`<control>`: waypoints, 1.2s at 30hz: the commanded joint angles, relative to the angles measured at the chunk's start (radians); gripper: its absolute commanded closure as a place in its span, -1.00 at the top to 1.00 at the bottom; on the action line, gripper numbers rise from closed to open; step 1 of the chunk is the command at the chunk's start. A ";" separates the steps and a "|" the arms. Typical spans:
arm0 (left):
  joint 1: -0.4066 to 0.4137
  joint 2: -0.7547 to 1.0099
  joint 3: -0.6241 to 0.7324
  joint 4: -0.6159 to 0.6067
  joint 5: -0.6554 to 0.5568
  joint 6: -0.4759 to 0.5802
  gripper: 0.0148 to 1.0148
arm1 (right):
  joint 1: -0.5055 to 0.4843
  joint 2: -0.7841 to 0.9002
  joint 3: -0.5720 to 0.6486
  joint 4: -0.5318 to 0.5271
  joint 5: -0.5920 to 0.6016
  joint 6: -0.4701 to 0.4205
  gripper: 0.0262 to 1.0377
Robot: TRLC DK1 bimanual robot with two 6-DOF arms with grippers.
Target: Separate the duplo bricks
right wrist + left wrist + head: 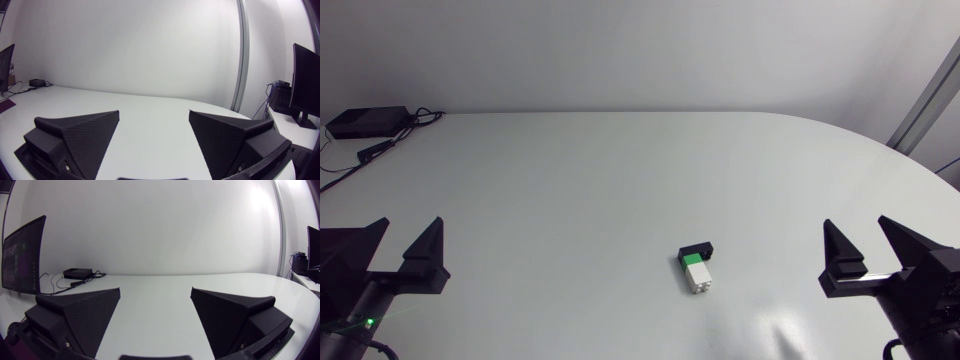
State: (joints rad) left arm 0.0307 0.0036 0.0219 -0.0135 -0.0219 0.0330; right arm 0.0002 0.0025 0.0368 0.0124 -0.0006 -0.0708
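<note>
Left pincer [411, 222] spread; right pincer [855, 222] spread

Wide bare desk [570, 190] lies between the left claw [410, 228], the right claw [857, 225] and the brick stack [696, 270]. A black box [365, 121] with cables [420, 118] sits at the far left corner, well apart.

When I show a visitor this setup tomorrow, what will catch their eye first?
The duplo bricks, a black, green and white stack, lie on the white table right of its middle. The left gripper and the right gripper flank them at the table's sides, both open and holding nothing.
</note>
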 commanded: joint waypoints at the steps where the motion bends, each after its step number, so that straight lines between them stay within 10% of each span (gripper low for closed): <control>1: -0.006 -0.013 -0.020 0.006 0.007 0.007 0.94 | -0.003 -0.007 -0.038 -0.017 -0.007 -0.009 0.93; 36: -0.052 -0.013 0.168 -0.126 0.008 0.002 0.94 | 0.057 -0.007 0.084 -0.058 -0.009 -0.012 0.93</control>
State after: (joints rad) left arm -0.0090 0.0036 0.1295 -0.1322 -0.0216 0.0330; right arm 0.0414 0.0025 0.0692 -0.0357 -0.0013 -0.0711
